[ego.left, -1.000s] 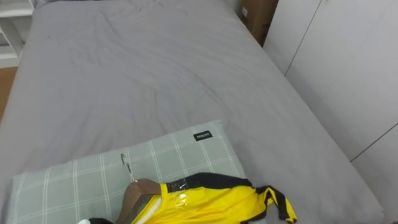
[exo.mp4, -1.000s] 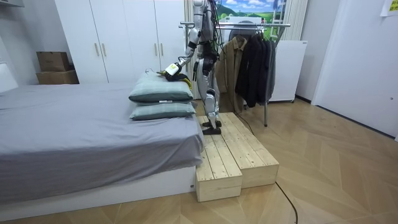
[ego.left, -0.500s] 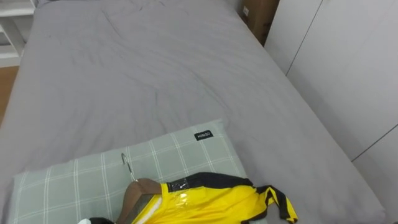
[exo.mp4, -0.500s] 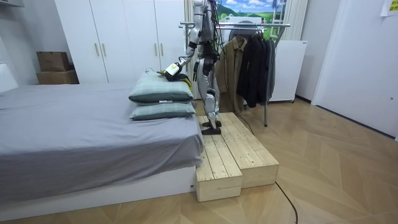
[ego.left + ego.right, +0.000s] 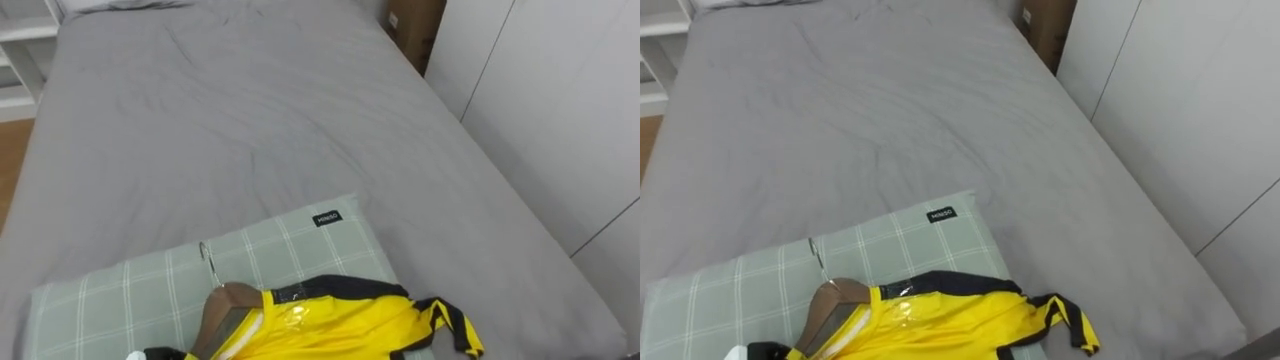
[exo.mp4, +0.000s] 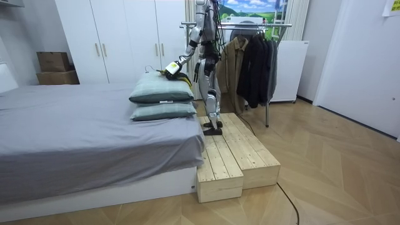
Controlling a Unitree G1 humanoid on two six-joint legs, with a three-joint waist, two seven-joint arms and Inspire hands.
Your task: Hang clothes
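You had just gripped the wooden hanger (image 5: 225, 303) on the checked pillow (image 5: 110, 295) at 6 o'clock, with the yellow shirt (image 5: 335, 325) on it. I couldn't tell how your left hand (image 6: 172, 66) held its fingers. The clothes rack (image 6: 250, 25) was next.

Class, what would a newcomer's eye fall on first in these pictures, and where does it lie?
The yellow shirt on a wooden hanger, on the green checked pillow at the near end of the grey bed. In the room view, the robot stands on a wooden platform beside the bed, with a rack of dark coats behind it.
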